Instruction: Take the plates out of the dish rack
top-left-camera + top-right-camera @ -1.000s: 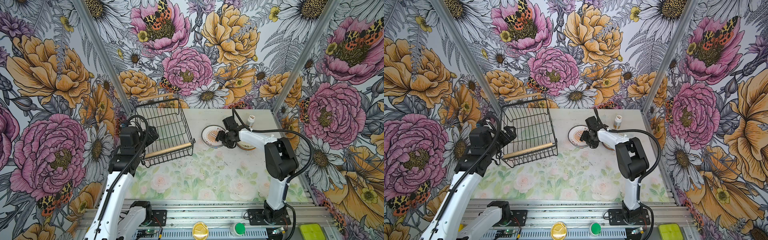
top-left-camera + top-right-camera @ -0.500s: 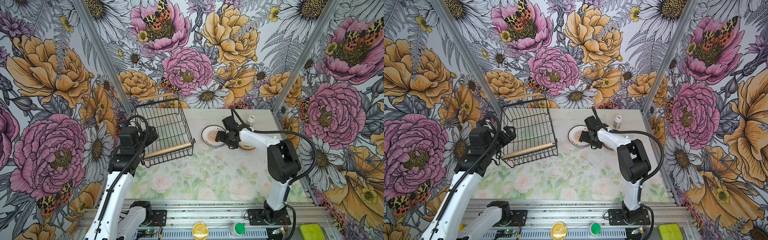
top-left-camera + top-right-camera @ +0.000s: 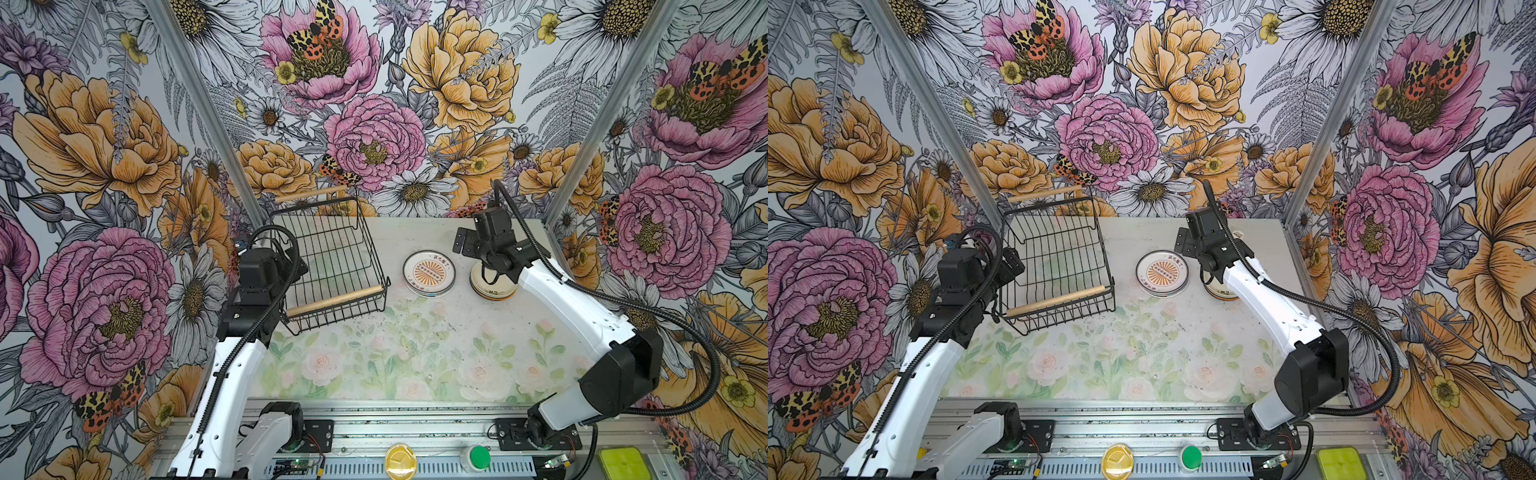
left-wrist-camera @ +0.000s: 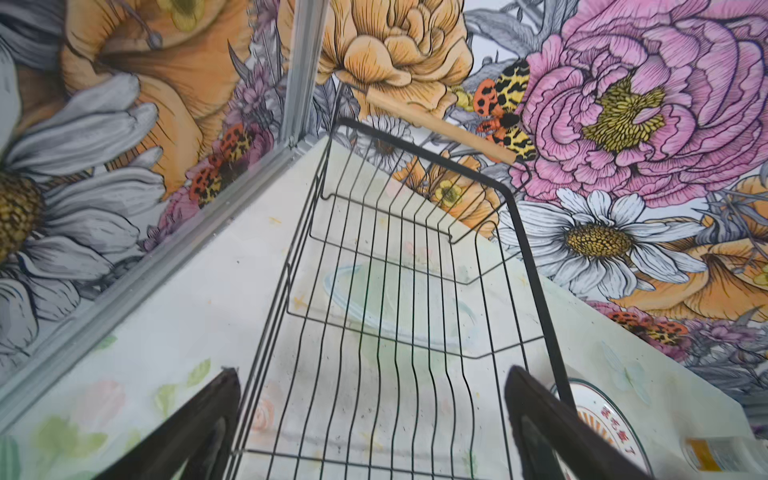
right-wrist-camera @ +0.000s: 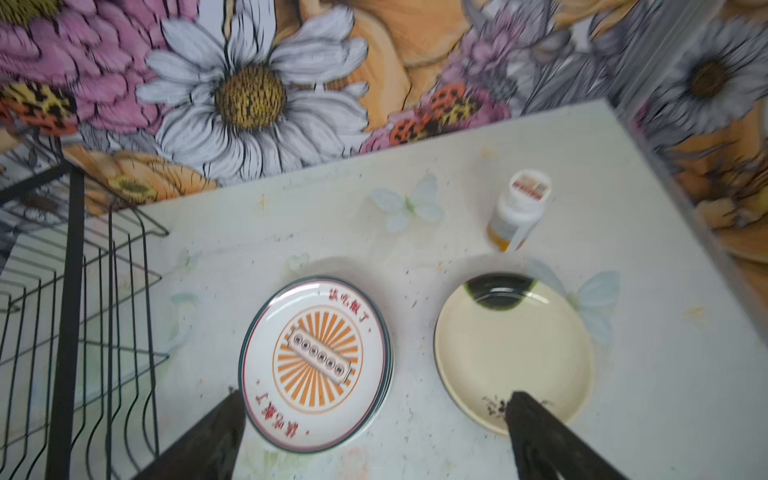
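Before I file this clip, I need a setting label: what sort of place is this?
Probably a robot test booth: flower-print walls box in a small table, and the left arm and right arm stand on a metal rail with a green button.

One dish rack [image 3: 334, 300], one pill bottle [image 5: 517, 212] and two piles of plates [image 3: 429, 273]; each pile holds perhaps several, hard to count.
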You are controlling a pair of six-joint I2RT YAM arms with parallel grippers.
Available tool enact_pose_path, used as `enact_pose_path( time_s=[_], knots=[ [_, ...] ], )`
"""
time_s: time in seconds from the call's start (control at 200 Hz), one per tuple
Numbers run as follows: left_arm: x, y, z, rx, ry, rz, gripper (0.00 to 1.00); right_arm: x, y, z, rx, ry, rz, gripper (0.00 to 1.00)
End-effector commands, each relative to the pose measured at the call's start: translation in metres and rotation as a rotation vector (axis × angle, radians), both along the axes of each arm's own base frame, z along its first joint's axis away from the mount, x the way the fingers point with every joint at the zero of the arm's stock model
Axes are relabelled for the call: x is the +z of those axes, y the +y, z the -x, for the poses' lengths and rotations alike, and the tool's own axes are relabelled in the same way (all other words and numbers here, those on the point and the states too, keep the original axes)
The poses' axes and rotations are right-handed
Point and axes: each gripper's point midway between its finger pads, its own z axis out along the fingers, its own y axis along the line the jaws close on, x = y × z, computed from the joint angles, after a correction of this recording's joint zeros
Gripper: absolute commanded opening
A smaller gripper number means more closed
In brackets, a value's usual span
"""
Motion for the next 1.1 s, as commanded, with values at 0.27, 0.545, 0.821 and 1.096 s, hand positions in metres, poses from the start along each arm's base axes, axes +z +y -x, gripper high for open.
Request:
enact_pose_path(
  time_s=[0.27, 0.545, 0.821, 1.096],
  knots=[
    [0.0, 0.031, 0.022, 0.13, -0.281, -0.281, 0.99, -0.004, -0.082, 0.022, -0.181, -0.12, 0.588, 0.99],
    [-0.058, 0.035, 0.012, 0.167, -0.266, -0.277, 0.99, -0.036, -0.067, 0.038, 0.011, -0.44, 0.417, 0.99],
    [-0.089, 0.023, 0.002, 0.09, -0.292, -0.355, 0.99, -0.08, -0.103, 0.052, -0.055, -0.444, 0.368, 0.99],
    [-0.111, 0.014, -0.004, 0.045, -0.3, -0.365, 0.99, -0.104, -0.111, 0.052, -0.051, -0.393, 0.361, 0.99]
  ],
)
